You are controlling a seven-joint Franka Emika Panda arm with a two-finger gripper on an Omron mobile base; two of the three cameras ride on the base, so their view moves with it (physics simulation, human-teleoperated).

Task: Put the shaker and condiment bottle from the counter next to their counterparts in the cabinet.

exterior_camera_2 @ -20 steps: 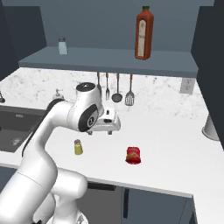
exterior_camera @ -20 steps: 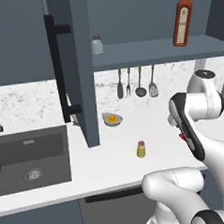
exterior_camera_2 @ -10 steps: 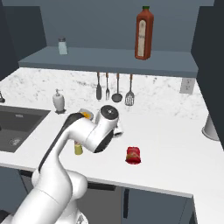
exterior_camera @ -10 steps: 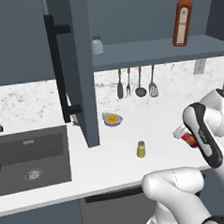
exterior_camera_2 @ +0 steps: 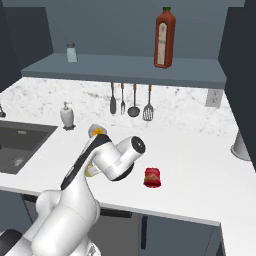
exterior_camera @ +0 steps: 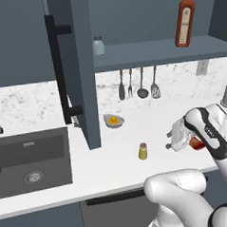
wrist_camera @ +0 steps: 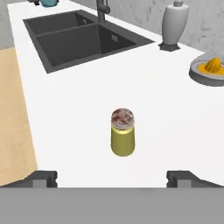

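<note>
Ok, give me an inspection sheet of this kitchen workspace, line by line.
Surface: white counter with a dark sink.
Job's things: yellow shaker upright on the counter; red condiment bottle lying on it; grey-blue shaker and tall labelled bottle on the cabinet shelf, door open.
Clutter: soap dispenser, small dish, hanging utensils.
Grippers: gripper open, empty, aimed at the yellow shaker.
Cables: nothing seen.
Surroundings: wall outlet.

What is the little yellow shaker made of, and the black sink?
The shaker looks like smooth yellow plastic or glass, with a speckled brownish cap that may be metal. The sink looks like matte dark stone or coated metal; it shows no shine.
</note>
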